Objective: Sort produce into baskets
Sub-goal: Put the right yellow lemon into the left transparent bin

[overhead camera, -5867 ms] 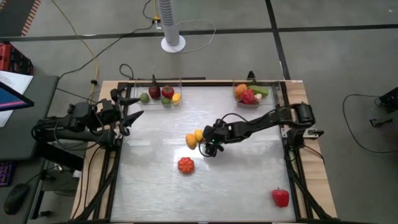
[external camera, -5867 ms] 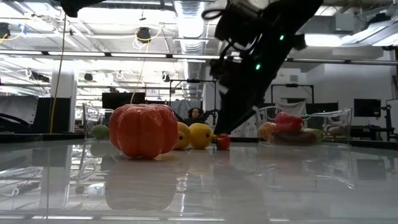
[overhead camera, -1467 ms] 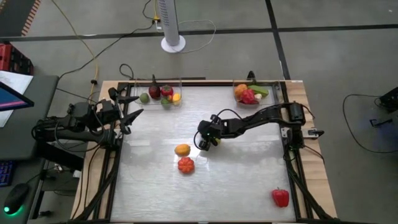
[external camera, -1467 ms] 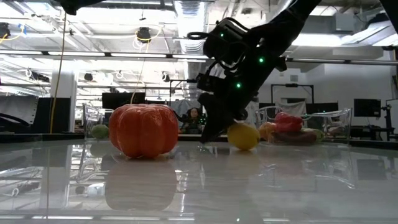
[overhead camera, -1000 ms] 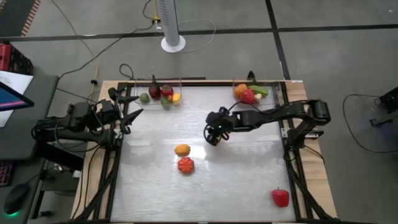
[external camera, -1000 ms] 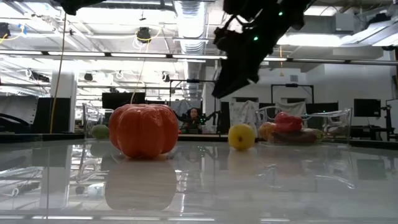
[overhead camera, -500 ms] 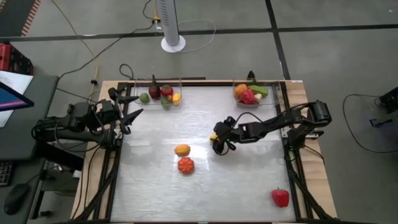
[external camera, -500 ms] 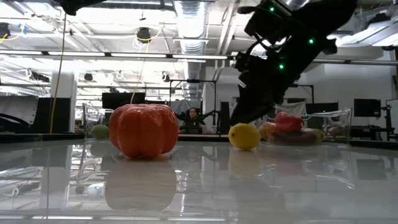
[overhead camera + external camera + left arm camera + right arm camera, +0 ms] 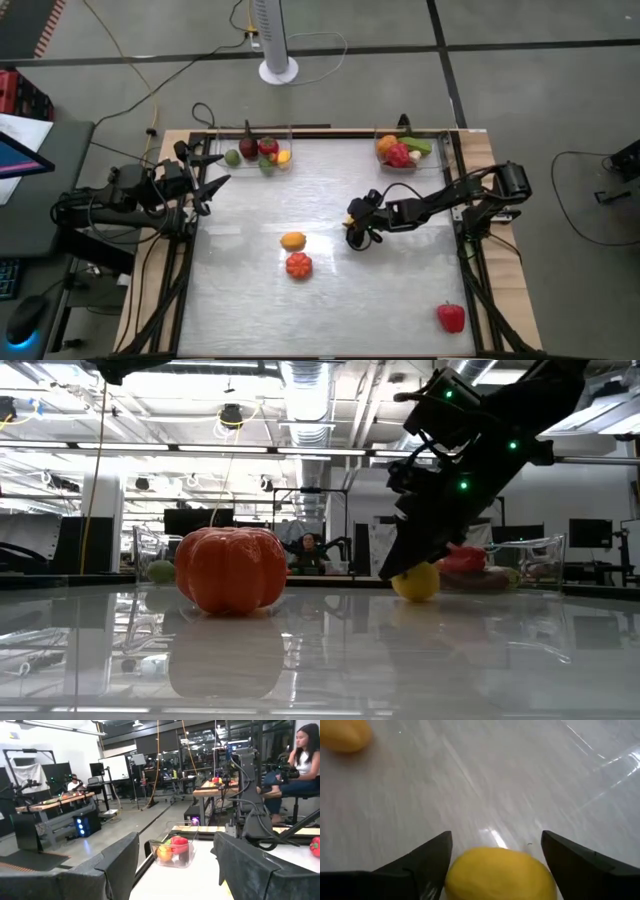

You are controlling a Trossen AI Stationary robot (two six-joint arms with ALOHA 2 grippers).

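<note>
A yellow lemon (image 9: 500, 872) lies on the table (image 9: 400, 290), right of its middle; it also shows in the low view (image 9: 416, 583). My right gripper (image 9: 352, 234) is open and low over the lemon, with one finger on each side of it (image 9: 496, 835). My left gripper (image 9: 214, 172) is open and empty at the table's left edge. A yellow-orange fruit (image 9: 292, 241) and an orange tomato (image 9: 298, 265) lie near the middle, and a red pepper (image 9: 451, 317) at the near right. Two clear baskets, left (image 9: 258, 150) and right (image 9: 404, 150), hold produce at the far edge. My right gripper has its open fingers on either side of the lemon, slanting down from the table's right. Whether a finger (image 9: 427, 862) touches the lemon, I cannot tell. The lemon rests on the table.
A black frame rail (image 9: 468, 260) runs along the table's sides. A white fan base (image 9: 278, 70) stands on the floor beyond the far edge. A person (image 9: 302, 755) sits in the room behind the table. There is bare tabletop between the lemon and the red pepper.
My right gripper has moved a little toward the table's right, ending with its open fingers around the lemon. The lemon has shifted a little toward the table's right.
</note>
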